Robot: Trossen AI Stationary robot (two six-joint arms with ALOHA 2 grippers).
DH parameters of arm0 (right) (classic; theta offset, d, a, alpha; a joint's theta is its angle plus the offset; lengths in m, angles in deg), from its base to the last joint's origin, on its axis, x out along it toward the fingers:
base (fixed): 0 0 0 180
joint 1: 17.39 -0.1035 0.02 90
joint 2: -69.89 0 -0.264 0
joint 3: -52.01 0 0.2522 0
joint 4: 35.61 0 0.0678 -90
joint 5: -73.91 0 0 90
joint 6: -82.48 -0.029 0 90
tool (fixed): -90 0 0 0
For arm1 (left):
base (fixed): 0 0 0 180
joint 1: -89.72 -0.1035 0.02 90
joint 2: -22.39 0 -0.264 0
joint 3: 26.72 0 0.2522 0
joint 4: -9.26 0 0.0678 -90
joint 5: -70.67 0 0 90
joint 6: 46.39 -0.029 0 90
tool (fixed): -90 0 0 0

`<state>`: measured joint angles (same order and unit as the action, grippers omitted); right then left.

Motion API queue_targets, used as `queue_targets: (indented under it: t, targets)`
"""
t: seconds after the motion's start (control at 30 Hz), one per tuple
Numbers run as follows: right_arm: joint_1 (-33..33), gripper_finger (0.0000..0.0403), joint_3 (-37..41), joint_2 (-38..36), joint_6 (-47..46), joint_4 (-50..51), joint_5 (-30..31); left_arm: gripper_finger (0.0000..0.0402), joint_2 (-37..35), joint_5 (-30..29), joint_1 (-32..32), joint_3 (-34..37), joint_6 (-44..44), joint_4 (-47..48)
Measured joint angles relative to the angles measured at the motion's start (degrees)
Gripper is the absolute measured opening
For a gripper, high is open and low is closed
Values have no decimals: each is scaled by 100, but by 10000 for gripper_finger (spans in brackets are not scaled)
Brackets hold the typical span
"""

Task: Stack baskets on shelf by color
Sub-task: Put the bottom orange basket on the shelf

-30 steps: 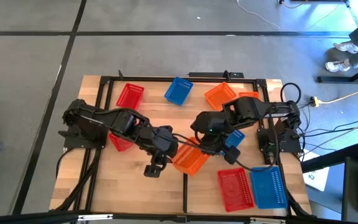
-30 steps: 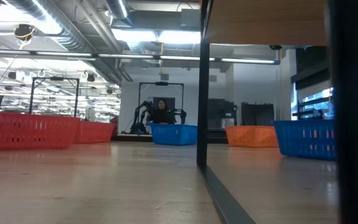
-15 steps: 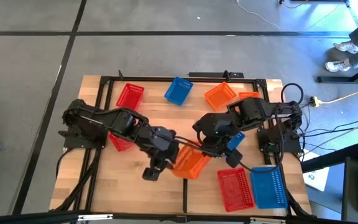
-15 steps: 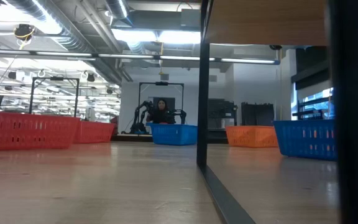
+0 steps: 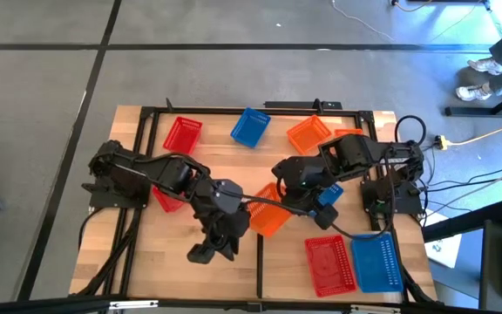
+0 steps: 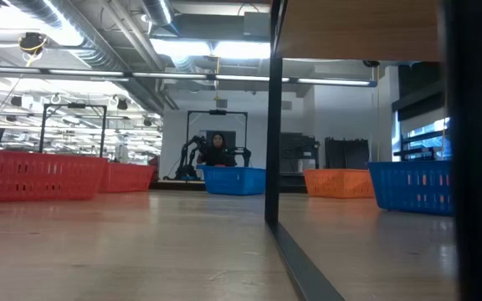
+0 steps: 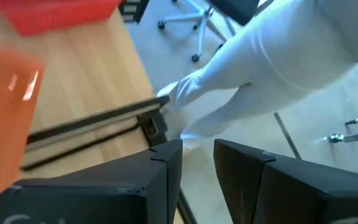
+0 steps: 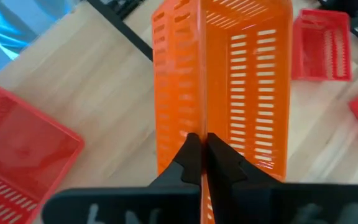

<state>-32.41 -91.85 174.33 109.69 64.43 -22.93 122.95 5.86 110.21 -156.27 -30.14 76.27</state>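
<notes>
Left claw [image 5: 200,254] swung toward front edge; right claw [image 8: 200,163] grips orange basket [image 8: 229,81].

The light wood shelf [image 5: 181,270] with black frame rails carries red baskets [image 5: 182,134] and a blue basket [image 5: 250,126] beyond the left gripper [image 5: 207,253], plus red [image 5: 329,264] and blue [image 5: 376,262] baskets beside the right gripper [image 5: 279,202].
</notes>
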Motion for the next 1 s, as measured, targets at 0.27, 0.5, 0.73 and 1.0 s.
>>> queue_targets:
  t: [0.27,0.5,0.73,1.0]
  targets:
    - [10,0,0,-1,-128,-72,183,85,6,790,160,13,14,-857]
    - [15,0,-2,0,-166,-109,307,85,17,1054,336,24,44,-1032]
    - [15,0,-2,0,-113,-28,566,85,237,1614,318,22,312,-1180]
    - [19,0,-2,0,-120,-97,586,85,471,2204,233,22,472,-1486]
